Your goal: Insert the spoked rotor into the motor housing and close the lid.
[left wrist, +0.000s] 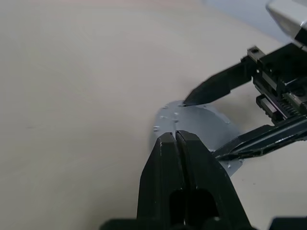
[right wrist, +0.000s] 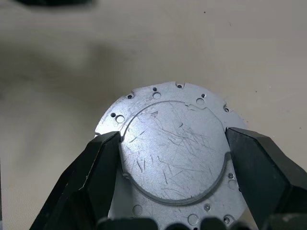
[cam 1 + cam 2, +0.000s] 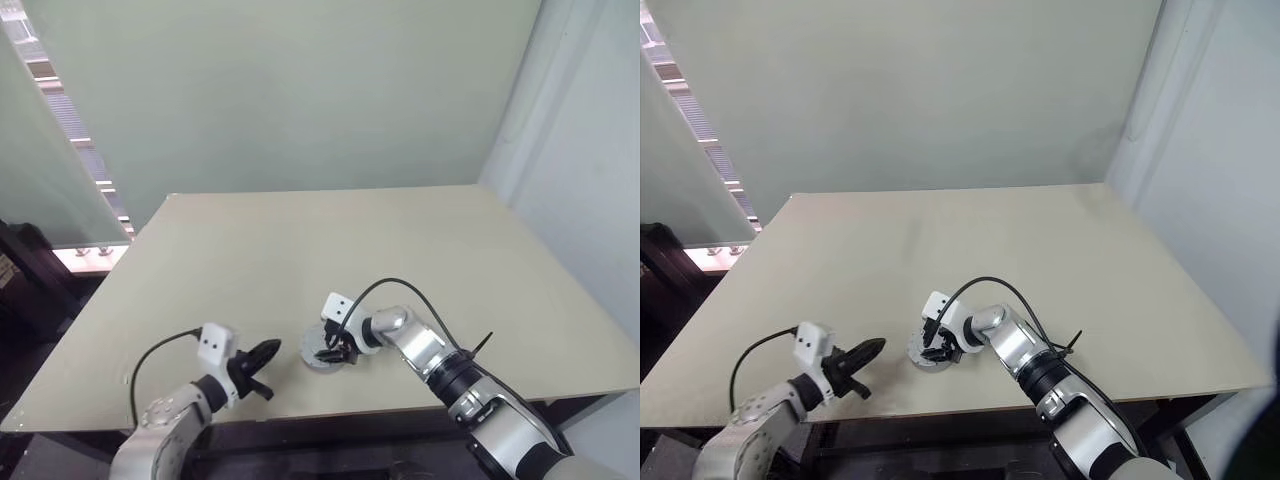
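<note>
Lid (image 2: 175, 148) lay flat on the surface (image 3: 300, 260), near the front edge, roughly mid-width. No copper windings or spokes could be seen; presumably lid already seated over housing, though that is a judgement.

Right gripper (image 3: 330, 352) was over the disc, pointing steeply down, fingers (image 2: 96, 177) spread wide, one at each side of the raised centre plate, at or touching its rim; contact could not be confirmed. Disc round, no long axis.

Left gripper (image 3: 266, 352) stood just beside the disc, toward the left edge, fingers (image 1: 175, 158) pressed together, holding nothing, tips aimed at the disc. Right arm nearer.
</note>
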Controlling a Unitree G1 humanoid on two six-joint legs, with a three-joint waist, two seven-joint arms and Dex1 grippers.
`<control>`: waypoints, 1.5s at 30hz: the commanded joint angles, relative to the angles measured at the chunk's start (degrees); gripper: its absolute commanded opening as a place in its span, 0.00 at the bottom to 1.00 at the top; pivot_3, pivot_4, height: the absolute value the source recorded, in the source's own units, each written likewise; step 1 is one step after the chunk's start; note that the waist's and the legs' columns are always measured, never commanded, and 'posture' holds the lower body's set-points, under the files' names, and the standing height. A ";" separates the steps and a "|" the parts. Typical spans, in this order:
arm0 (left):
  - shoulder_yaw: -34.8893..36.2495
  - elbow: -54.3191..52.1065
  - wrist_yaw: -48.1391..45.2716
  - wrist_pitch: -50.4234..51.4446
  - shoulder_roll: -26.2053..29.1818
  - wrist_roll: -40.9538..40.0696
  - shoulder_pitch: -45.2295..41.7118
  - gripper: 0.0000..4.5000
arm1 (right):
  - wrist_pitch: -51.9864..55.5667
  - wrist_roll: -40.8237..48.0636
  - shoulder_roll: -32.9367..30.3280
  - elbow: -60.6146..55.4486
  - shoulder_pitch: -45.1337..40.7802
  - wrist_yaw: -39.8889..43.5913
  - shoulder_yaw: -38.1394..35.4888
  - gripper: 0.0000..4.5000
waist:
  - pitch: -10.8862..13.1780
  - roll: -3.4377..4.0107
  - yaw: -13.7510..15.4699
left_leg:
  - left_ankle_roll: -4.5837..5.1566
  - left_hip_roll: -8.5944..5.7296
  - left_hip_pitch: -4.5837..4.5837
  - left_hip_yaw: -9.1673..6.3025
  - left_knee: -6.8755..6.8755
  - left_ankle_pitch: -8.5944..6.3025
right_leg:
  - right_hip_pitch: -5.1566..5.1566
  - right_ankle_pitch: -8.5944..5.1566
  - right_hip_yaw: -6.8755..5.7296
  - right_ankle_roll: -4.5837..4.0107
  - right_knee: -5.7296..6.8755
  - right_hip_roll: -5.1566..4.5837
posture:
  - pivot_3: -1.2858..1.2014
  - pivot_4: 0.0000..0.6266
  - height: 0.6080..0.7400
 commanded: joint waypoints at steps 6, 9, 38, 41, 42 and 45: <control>-6.43 6.80 -1.45 -2.51 -2.01 5.39 -5.50 0.00 | 2.86 -2.33 -2.10 1.66 2.04 -1.18 0.88 0.74 | -0.11 -0.05 0.02 | 0.09 0.00 0.00 -0.03 -0.03 0.05 | -0.03 0.00 -0.01 0.00 0.01 0.01 | 0.52 0.00 1.00; -7.63 8.21 -1.55 -2.19 -1.99 6.66 -6.17 0.00 | 3.48 -2.29 -2.35 0.99 2.19 -1.08 0.85 0.74 | -0.11 -0.03 0.03 | 0.08 -0.01 0.00 -0.05 -0.06 0.05 | -0.04 0.00 -0.01 0.01 0.00 0.01 | 0.52 0.00 1.00; -9.47 11.29 -2.04 -3.08 -2.66 9.72 -7.66 0.00 | 14.86 9.93 -0.88 -5.28 -0.18 1.41 -12.70 0.99 | -0.04 0.31 0.12 | 0.08 -0.23 -0.30 -0.15 -0.04 0.05 | -0.03 -0.02 -0.02 0.07 -0.32 -0.19 | 0.52 0.00 1.00; -9.65 11.36 -2.11 -3.04 -2.67 9.80 -7.77 0.00 | 22.41 14.60 0.25 -3.14 -2.69 -1.96 -20.67 0.99 | 0.02 0.40 0.13 | 0.15 -0.25 -0.50 -0.17 -0.04 0.09 | -0.16 -0.01 -0.03 0.10 -0.41 -0.19 | 0.52 0.00 1.00; -9.70 11.38 -2.13 -3.02 -2.67 9.81 -7.80 0.00 | 24.25 15.74 0.52 -2.47 -3.35 -3.13 -22.67 0.99 | 0.04 0.43 0.15 | 0.21 -0.27 -0.69 -0.20 -0.01 0.13 | -0.27 0.03 -0.03 0.15 -0.43 -0.19 | 0.52 0.00 1.00; -9.83 11.49 -2.19 -3.03 -2.63 9.84 -7.93 0.00 | 30.38 18.76 1.27 0.55 -5.57 -7.49 -28.65 0.99 | 0.07 0.49 0.14 | 0.30 -0.38 -0.94 -0.26 -0.01 0.19 | -0.38 0.10 0.02 0.23 -0.50 -0.19 | 0.52 0.00 1.00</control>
